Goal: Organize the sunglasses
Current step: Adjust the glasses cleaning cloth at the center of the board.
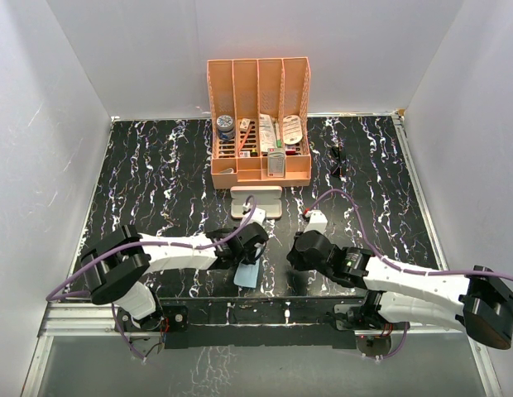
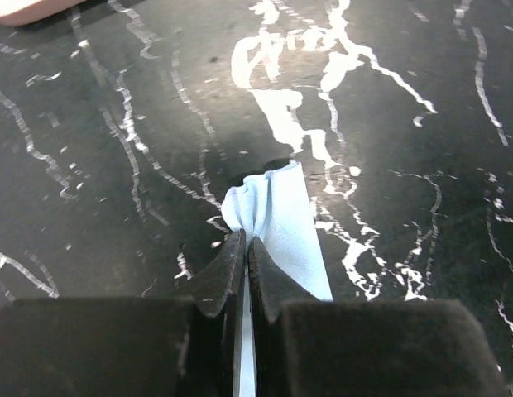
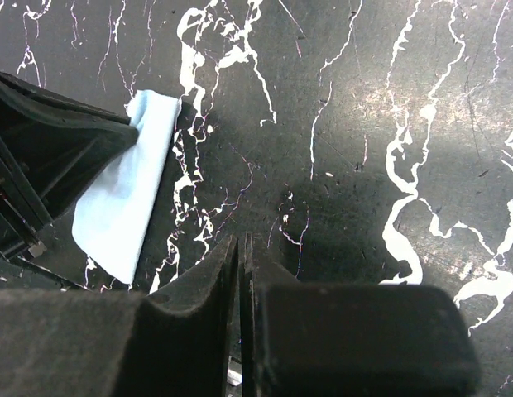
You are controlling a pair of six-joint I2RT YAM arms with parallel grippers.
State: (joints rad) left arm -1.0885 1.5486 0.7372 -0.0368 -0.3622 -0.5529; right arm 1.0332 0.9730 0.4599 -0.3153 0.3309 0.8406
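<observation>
The sunglasses (image 1: pixel 338 159) are a small black pair lying on the dark marbled table to the right of the organizer, far from both grippers. My left gripper (image 1: pixel 245 255) (image 2: pixel 246 241) is shut on a pinched fold of the light blue cloth (image 1: pixel 248 274) (image 2: pixel 283 227), which trails over the table near the front edge. My right gripper (image 1: pixel 293 251) (image 3: pixel 241 240) is shut with nothing in it, just right of the cloth (image 3: pixel 127 201). In the right wrist view, the left arm's fingers (image 3: pixel 50 141) sit on the cloth's upper edge.
A pink glasses case (image 1: pixel 256 203) lies just behind the left gripper, with its edge at the corner of the left wrist view (image 2: pixel 25 8). A salmon desk organizer (image 1: pixel 260 169) with several small items stands at the back centre. White walls enclose the table.
</observation>
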